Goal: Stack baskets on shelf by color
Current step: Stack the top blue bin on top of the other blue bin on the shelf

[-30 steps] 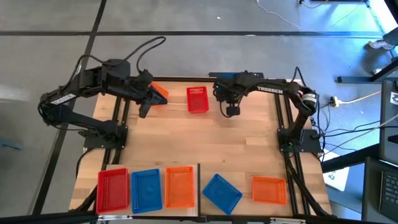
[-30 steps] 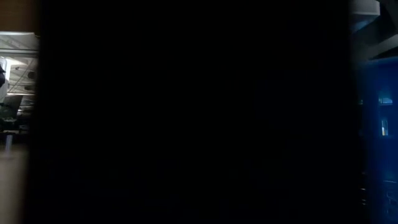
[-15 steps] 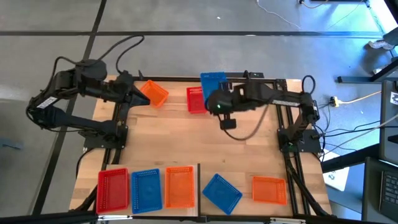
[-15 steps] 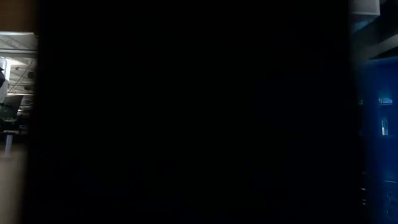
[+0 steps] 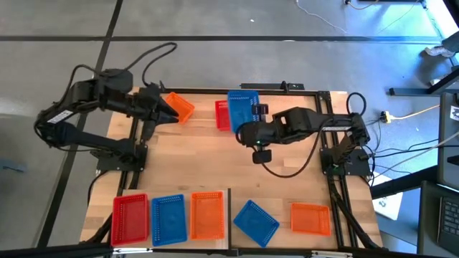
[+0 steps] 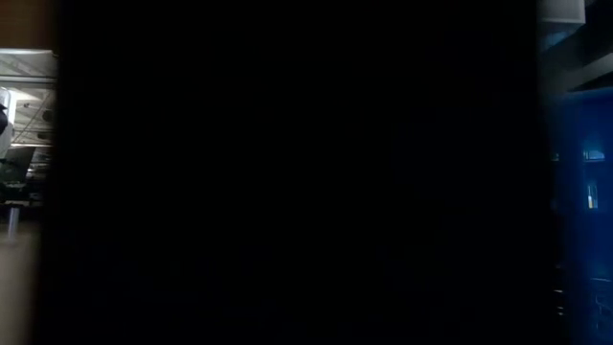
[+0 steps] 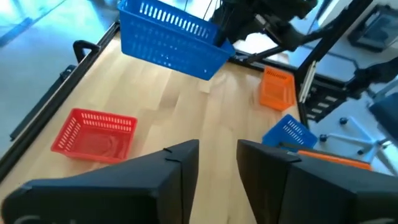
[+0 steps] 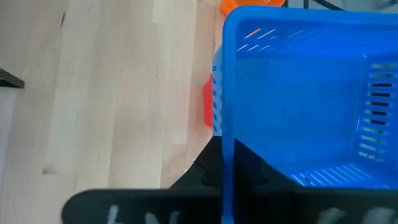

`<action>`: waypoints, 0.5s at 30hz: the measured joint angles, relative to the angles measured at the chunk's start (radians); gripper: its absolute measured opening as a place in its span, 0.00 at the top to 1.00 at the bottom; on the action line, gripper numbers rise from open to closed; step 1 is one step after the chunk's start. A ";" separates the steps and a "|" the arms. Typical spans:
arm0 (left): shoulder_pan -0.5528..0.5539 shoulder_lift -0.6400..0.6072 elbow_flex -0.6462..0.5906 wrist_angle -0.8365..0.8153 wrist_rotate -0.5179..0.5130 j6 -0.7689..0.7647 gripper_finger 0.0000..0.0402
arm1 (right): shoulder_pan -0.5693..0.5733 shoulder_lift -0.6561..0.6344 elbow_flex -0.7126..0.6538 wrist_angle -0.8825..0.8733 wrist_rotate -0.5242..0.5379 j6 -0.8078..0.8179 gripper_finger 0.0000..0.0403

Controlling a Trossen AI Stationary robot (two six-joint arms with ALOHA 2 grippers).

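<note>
High view shows the right end effector (image 5: 252,120) clamped on the rim of a blue basket (image 5: 243,109), carrying it lifted over the far edge of the worktop (image 5: 215,165), partly above a red basket (image 5: 223,115) that rests there. Gripping one wall lets the basket hang level and keeps its open top clear, which I judge suits dropping it into another of its color. The right wrist view confirms this: both fingers pinch the blue wall, with red and orange showing beneath.

At the far left corner, the left end effector (image 5: 169,113) sits just beside an orange basket (image 5: 179,107); its fingers (image 7: 180,171) stand apart with nothing between them, so the orange one appears to be set down, not held.

Along the near edge a red basket (image 5: 130,217), a blue one (image 5: 168,216) and an orange one (image 5: 207,214) stand side by side, likely the color rows to stack on. A tilted blue basket (image 5: 254,221) and an orange basket (image 5: 310,218) lie toward the near right corner, not yet sorted. Low view is blocked dark.
</note>
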State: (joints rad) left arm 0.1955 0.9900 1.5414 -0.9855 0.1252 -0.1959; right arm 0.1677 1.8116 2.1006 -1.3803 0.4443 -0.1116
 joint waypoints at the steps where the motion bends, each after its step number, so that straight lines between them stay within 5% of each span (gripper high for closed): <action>1: 0.000 0.007 0.000 0.001 -0.003 0.007 0.74 | 0.001 0.002 0.000 0.001 0.000 -0.002 1.00; 9: -0.003 0.037 0.000 0.019 -0.004 0.003 0.74 | 0.032 0.016 0.013 0.064 -0.044 0.059 1.00; 15: -0.064 0.037 0.000 0.135 0.047 0.210 0.74 | 0.083 0.040 0.027 0.113 -0.111 -0.053 1.00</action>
State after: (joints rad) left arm 0.1312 1.0267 1.5414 -0.8507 0.1724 0.0140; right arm 0.2507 1.8513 2.1271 -1.2675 0.3328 -0.1649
